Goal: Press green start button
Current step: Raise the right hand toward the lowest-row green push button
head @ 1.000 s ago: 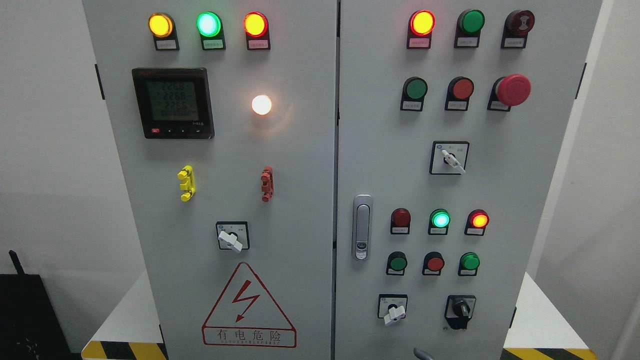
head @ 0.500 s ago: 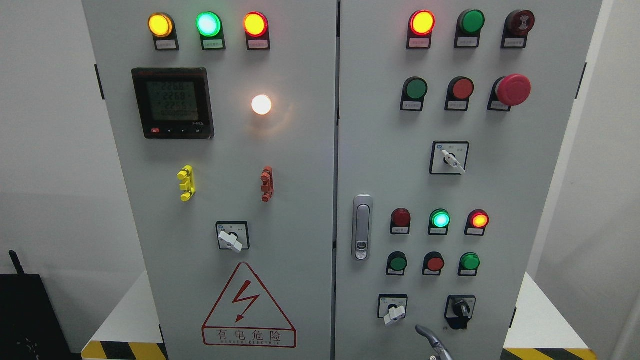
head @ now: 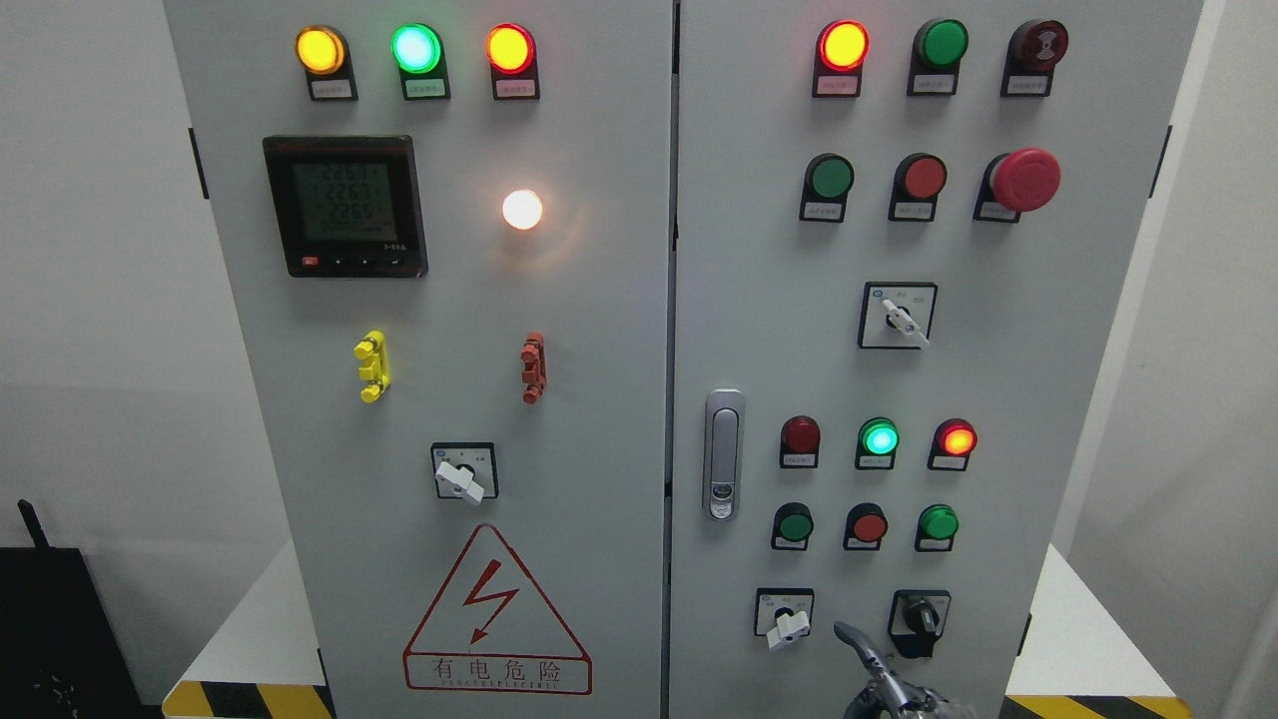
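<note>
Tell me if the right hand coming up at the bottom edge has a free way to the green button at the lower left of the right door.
Probably yes. The right hand shows one raised finger to the right of the white selector switch; the green button sits above and slightly left on bare panel. Only that switch's knob lies near the path.

A red triangular warning sign (head: 496, 611) on the cabinet's left door (head: 449, 330) reads 有电危险.

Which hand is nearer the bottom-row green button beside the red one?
Right. The right hand is rising at the bottom edge, below the green button. The left hand is out of view.
</note>
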Controlling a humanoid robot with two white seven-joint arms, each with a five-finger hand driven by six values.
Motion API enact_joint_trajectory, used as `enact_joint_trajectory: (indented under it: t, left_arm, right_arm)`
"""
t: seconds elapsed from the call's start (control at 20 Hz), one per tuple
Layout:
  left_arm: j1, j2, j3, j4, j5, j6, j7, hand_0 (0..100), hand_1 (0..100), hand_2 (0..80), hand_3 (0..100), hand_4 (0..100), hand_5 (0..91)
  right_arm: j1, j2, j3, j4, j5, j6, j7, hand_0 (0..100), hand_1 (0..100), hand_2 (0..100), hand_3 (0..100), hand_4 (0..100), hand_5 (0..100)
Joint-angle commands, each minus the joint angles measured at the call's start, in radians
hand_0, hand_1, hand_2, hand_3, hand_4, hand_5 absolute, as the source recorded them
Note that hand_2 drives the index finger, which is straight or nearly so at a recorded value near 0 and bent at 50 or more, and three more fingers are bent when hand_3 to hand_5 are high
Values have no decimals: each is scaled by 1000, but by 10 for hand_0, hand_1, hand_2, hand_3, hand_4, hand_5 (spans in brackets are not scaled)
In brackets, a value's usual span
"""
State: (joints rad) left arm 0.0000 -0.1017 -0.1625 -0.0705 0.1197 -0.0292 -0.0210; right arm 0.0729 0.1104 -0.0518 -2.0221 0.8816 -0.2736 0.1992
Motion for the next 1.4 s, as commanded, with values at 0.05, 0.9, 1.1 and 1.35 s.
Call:
enact_joint_trajectory:
  t: [0.05, 0.9, 1.1, 1.35]
  left_arm:
    - [26, 0, 0, -2, 0, 0, 0, 120, 556, 0, 0, 0, 0]
    - [26, 0, 0, 0, 0, 0, 0, 120, 556, 0, 0, 0, 0]
    - [26, 0, 0, 0, 0, 0, 0, 120, 556, 0, 0, 0, 0]
    - [26, 0, 0, 0, 0, 0, 0, 120, 556, 0, 0, 0, 0]
  right_arm:
    - [-36, 9, -11, 46, 100, -21, -24, 441, 383, 0, 677, 635, 454]
    - [-137, 17, 13, 106, 232, -16, -98, 468, 362, 0, 640, 613, 428]
    - [-154, 17, 15, 115, 238, -15, -103, 469, 360, 0, 638, 606, 423]
    - [-168, 17, 33, 114, 258, -12, -119, 473, 357, 0, 632, 604, 419]
